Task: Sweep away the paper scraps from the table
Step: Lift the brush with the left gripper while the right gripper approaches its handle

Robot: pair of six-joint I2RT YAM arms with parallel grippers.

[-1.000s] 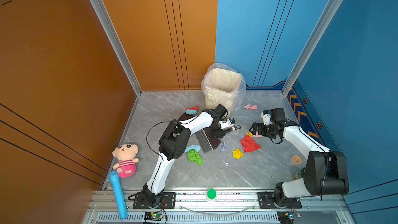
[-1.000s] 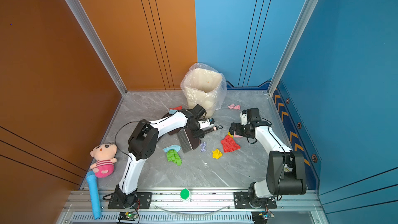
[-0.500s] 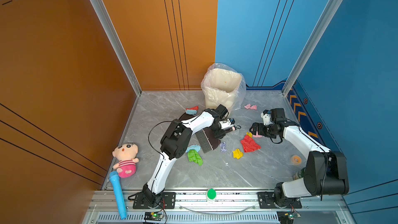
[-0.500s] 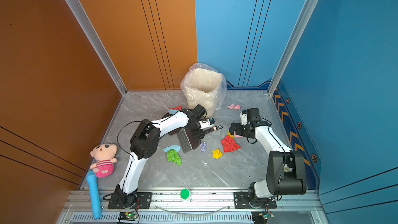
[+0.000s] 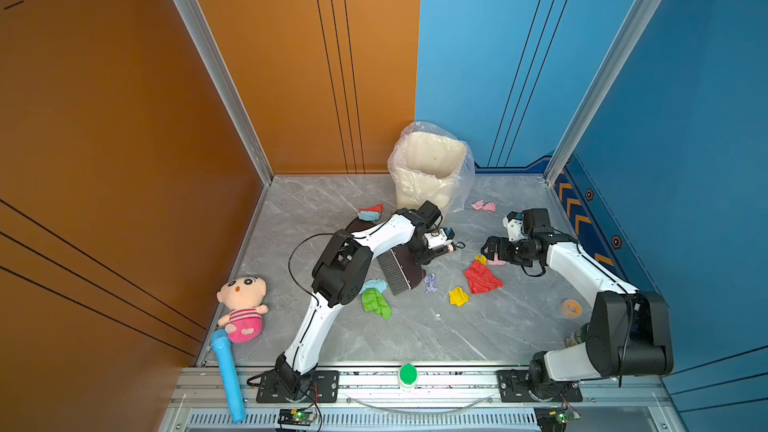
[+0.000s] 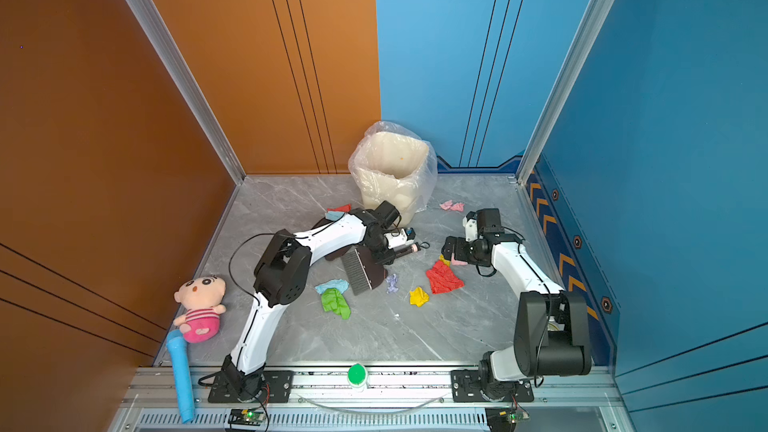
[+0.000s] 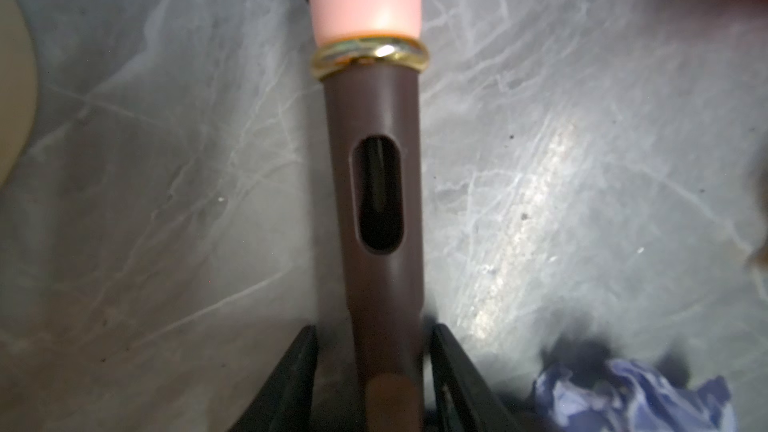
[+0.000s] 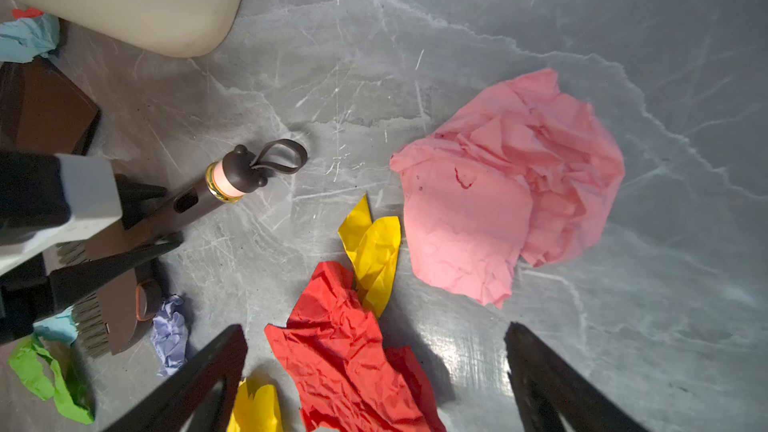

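Evidently the left end effector [image 7: 374,371] is closing around the brush handle [image 7: 374,184] near its bristle end, which would let the brush head [image 5: 398,272] drag flat across the counter [image 5: 415,334]. The right end effector [image 8: 374,371] hangs wide open and empty over the red scrap [image 8: 345,351], yellow scrap [image 8: 374,255] and pink scrap [image 8: 511,184] (perhaps waiting its turn). From the brush head, the lilac scrap [image 5: 430,283] lies at three o'clock and the green scrap [image 5: 376,303] near seven; whether the bristles touch the counter is unclear.
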